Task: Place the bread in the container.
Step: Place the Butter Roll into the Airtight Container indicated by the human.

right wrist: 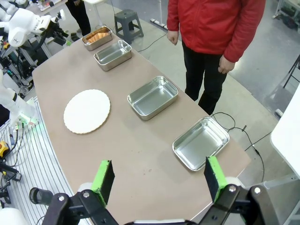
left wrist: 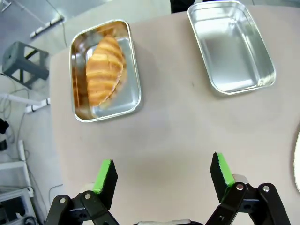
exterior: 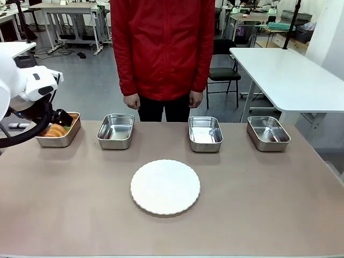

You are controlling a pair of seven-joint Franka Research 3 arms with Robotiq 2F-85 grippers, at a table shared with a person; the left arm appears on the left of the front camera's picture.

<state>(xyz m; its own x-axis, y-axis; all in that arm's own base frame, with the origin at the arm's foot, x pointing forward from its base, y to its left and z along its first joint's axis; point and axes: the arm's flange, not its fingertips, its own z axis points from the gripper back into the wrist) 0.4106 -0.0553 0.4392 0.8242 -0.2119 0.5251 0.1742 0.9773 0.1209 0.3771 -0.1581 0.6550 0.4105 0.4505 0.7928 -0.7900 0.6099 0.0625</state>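
**Bread in pan, left arm close above it: snag risk**

Front view: we see the bread (exterior: 54, 130) lying in the leftmost pan (exterior: 70, 133), the container of the task. The left gripper (exterior: 63, 118) hangs just above that pan; its jaws are partly hidden here by the wrist and cable. Three more pans and a white plate (exterior: 165, 186) stand empty. The person (exterior: 162, 48) waits at the far edge, hands down.

Left wrist view: jaws spread wide, holding nothing, green pads (left wrist: 104, 176) apart over bare table. The bread (left wrist: 104, 70) sits slantwise in its pan (left wrist: 136, 79), one tip leaning toward a wall. We judge the placing done. Risk: a low sideways move could clip the rim and shove or tip the light pan.

Right wrist view: right gripper (right wrist: 159, 178) high over the table, jaws spread, empty. The bread (right wrist: 96, 35) shows far off in its pan. Little risk from here.
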